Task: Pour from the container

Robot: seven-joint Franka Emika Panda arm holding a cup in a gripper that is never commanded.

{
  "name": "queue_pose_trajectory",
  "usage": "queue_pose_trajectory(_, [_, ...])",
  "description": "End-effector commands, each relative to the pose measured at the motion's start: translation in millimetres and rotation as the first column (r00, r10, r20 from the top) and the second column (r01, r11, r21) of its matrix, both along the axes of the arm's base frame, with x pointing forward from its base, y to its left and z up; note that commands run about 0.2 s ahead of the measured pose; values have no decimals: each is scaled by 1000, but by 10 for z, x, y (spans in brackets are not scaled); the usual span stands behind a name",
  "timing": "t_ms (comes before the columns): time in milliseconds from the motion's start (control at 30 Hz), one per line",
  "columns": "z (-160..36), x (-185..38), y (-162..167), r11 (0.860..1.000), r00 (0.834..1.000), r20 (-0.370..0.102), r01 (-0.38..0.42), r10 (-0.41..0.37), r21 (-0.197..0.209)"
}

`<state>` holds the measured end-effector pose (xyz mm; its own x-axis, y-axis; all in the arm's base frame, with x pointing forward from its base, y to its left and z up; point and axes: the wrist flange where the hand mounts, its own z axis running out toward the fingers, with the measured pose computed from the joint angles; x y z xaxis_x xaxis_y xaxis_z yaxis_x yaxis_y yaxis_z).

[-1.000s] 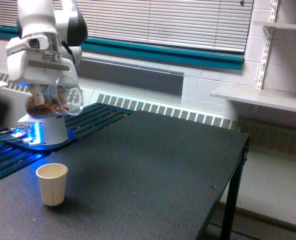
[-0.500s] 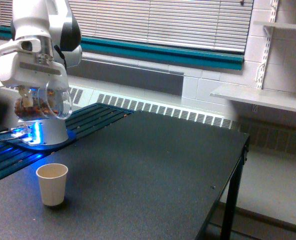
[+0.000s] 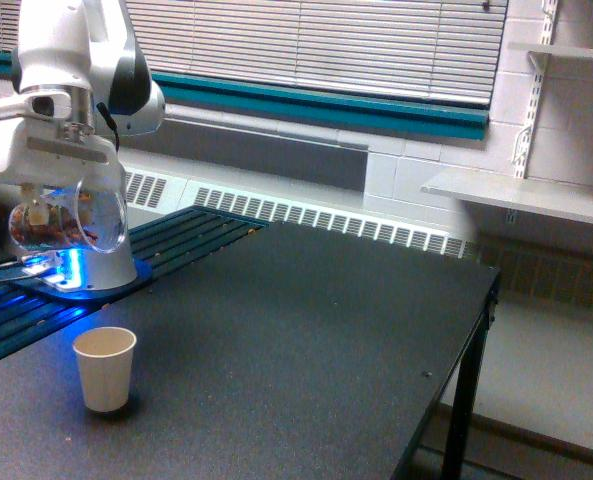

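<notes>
Gripper (image 3: 61,190): clamped on the jar (image 3: 68,222), upper left of frame, tipped sideways.
Paper cup (image 3: 105,368): upright, lower left.
Writing: none readable.

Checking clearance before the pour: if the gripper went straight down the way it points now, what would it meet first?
Probably the black table near its far-left edge. The gripper holds the container, which seems up and left of the paper cup, not over it; depth is unclear from this view.
</notes>
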<state>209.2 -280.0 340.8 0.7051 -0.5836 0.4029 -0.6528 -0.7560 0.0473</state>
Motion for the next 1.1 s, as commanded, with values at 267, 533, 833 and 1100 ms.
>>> queue_pose_trajectory(267, [-193,-56,41,1000,999,-36,10,-10,3])
queue_pose_trajectory(533, [-258,-37,23,1000,998,-63,-11,10,-14])
queue_pose_trajectory(833, [-326,-78,-19,999,996,-90,-12,9,-33])
queue_pose_trajectory(1100, [-382,-158,-60,999,994,-110,0,-5,-47])
